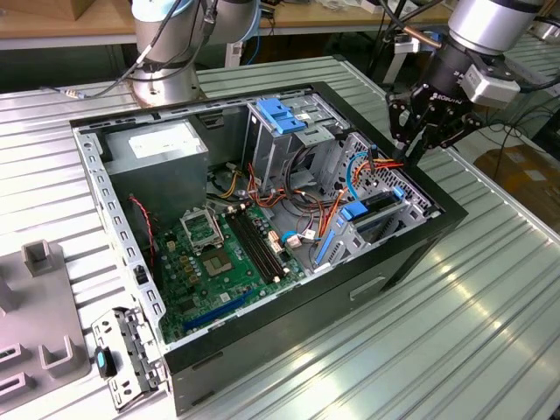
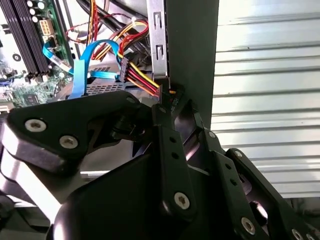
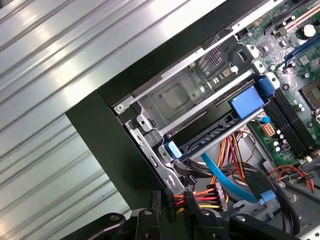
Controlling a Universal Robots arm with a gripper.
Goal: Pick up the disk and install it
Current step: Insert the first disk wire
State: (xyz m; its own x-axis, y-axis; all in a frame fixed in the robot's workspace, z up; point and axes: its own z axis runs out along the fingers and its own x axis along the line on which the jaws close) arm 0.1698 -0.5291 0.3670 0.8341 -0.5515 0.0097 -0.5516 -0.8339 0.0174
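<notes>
Nearest in the exterior view, a loose metal bracket (image 1: 127, 359) with a small blue latch is laid on the ribbed metal table (image 1: 420, 350), just beside grey fixture blocks (image 1: 39, 302) at the exterior view's left. Behind these, an open black computer case (image 1: 289, 324) is set on the table, and the green motherboard (image 1: 223, 262) with its memory slots (image 1: 258, 245) is exposed on the case floor. Towards the exterior view's right, the disk (image 1: 381, 210) is seen seated in the metal drive bay at the case's corner. In the first wrist view its dark edge (image 3: 210, 135) is seen between blue side rails, under the bay's metal plate. A blue data cable (image 3: 220, 175) and a power connector (image 3: 220, 192) with red, yellow and black wires are found just beside the bay. The gripper (image 1: 409, 156) is held above that corner, pointed down at the case wall, apart from the disk. In the second wrist view its tip (image 2: 164, 106) is brought right up to the wired connector (image 2: 127, 75). The gripper is partly open, and whether the connector is held cannot be told. Farther back, a grey power-supply box (image 1: 162, 149) and a metal cage with a blue plastic top (image 1: 284, 118) are fixed along the case's far side. The arm's base (image 1: 166, 74) is mounted on the table beyond them.
</notes>
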